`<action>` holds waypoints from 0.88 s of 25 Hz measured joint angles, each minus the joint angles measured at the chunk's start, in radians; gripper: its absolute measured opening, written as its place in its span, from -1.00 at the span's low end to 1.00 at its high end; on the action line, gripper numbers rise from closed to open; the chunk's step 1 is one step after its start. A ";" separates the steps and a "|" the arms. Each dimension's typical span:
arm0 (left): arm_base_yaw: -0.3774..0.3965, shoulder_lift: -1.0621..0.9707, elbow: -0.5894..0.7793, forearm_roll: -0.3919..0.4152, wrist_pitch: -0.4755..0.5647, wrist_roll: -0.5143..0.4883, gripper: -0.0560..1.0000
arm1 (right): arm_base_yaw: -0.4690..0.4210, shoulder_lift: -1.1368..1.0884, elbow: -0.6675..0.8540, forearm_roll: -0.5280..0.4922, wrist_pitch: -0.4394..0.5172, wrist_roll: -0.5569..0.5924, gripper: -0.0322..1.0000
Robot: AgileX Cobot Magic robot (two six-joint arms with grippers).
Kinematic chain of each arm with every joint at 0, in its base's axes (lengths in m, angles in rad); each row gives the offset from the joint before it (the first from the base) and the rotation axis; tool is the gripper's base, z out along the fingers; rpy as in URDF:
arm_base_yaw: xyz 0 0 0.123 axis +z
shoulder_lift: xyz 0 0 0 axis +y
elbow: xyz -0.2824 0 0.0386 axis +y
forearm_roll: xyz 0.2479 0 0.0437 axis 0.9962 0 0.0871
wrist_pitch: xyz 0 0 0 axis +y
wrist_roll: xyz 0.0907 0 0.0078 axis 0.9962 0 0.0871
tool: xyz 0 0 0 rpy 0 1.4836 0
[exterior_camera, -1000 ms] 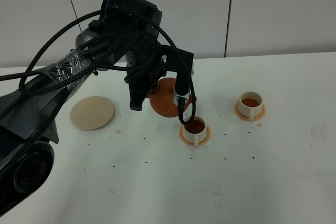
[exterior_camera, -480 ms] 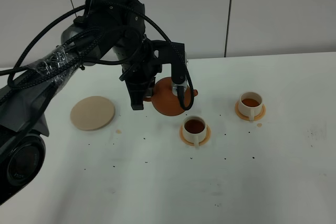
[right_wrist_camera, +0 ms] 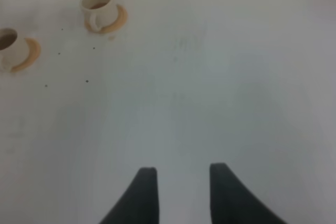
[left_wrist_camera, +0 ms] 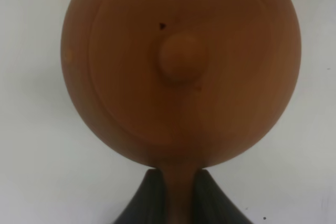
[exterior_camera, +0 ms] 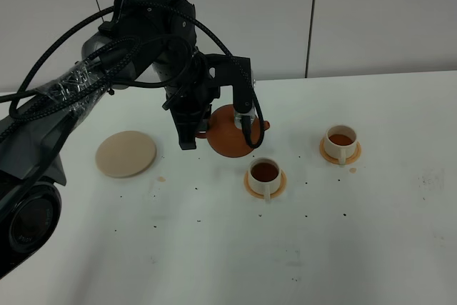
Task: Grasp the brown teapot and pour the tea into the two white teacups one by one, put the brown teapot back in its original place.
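You have the brown teapot (exterior_camera: 230,133) held in the air by its handle, which sits pinched between the closed fingers of the left gripper (left_wrist_camera: 176,198). It hangs beside the near teacup (exterior_camera: 265,174), not over it. Both cups look full, the far teacup (exterior_camera: 340,140) too, so I judge the pouring is done. The cream plate (exterior_camera: 126,153) waits at the left for the pot. Your right gripper (right_wrist_camera: 178,182) is spread apart and holds nothing, away from the work.
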 joint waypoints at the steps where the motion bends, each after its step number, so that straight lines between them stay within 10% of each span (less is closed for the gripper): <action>1: 0.000 0.000 0.000 0.007 0.000 -0.007 -0.57 | 0.000 0.000 0.000 0.000 0.000 0.000 -0.47; 22: 0.186 -0.105 0.158 0.041 0.000 -0.224 -0.57 | 0.000 0.000 0.000 0.000 0.000 0.000 -0.47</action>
